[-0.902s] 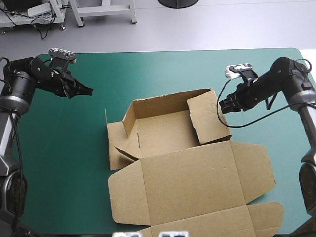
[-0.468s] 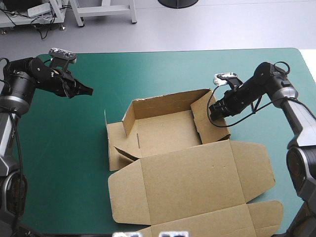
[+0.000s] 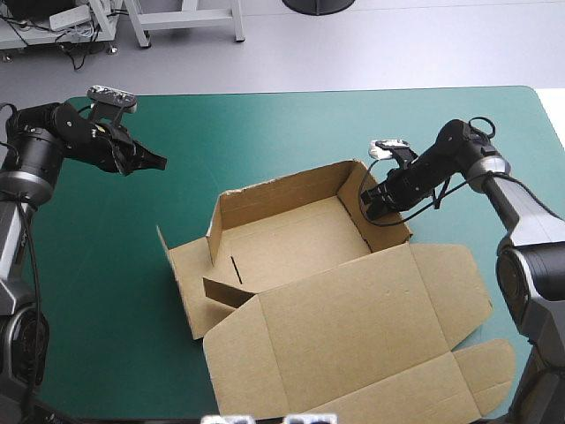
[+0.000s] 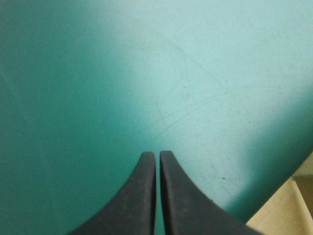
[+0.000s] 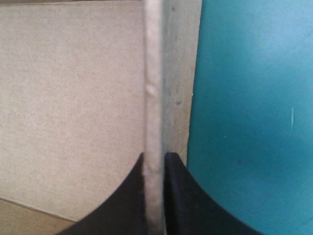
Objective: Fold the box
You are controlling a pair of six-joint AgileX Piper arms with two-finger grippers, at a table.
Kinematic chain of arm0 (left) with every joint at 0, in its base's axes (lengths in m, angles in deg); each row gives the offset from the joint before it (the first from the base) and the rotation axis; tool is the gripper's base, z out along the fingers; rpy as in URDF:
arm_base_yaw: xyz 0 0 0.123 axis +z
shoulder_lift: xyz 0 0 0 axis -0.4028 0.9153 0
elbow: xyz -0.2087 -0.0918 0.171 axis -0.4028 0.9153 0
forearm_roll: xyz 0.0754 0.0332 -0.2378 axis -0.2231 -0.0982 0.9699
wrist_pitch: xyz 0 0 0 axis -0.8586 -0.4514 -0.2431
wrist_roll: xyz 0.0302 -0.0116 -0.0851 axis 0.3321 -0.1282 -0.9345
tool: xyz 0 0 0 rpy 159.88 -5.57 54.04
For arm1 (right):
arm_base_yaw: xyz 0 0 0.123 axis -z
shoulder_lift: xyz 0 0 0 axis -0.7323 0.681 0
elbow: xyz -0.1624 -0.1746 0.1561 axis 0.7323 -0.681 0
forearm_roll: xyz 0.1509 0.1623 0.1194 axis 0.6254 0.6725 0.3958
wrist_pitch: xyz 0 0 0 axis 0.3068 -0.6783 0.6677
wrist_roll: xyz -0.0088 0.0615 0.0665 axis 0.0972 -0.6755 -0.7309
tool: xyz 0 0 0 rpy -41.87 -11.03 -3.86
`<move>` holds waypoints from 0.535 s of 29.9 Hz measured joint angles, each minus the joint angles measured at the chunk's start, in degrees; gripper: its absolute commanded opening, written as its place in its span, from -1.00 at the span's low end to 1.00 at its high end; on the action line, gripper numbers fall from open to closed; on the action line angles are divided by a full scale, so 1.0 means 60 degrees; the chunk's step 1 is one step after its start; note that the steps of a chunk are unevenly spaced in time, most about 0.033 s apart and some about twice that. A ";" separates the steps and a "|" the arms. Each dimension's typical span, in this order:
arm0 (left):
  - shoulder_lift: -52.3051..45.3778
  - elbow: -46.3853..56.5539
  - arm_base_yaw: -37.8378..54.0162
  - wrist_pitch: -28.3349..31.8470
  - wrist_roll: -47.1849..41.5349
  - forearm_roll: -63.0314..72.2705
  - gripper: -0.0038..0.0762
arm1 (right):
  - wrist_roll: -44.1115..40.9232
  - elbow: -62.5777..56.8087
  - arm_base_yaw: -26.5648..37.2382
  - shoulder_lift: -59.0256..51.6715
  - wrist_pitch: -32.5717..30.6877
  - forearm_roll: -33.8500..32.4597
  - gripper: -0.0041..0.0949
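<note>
Clamping the right wall of the brown box (image 3: 291, 265) at the middle of the table (image 3: 106, 265), the right claw (image 3: 380, 201) has open room beyond it in the high view; the left wrist view shows the left claw (image 4: 157, 164) clenched empty, well clear; the right wrist view suggests keeping that wall upright while tucking.

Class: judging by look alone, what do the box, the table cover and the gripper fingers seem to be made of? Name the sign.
Box: brown cardboard, matt and fibrous; sharp creases and a pale cut edge show it. Table cover: teal-green smooth sheet, perhaps rubber or vinyl; fine scratches mark it. Fingers: black, matt, finely grained, likely rubber or plastic.
</note>
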 measured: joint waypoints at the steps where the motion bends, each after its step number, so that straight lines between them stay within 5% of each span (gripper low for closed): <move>1: 0.0000 0.0000 0.0000 0.0073 0.0000 0.0007 -0.87 | 0.0000 0.0059 -0.0011 0.0021 0.0041 0.0150 -0.92; 16: 0.0000 0.0000 0.1441 0.1897 -0.0026 0.2960 -0.87 | -0.0476 0.3258 0.0163 -0.0786 -0.0439 0.0656 -0.92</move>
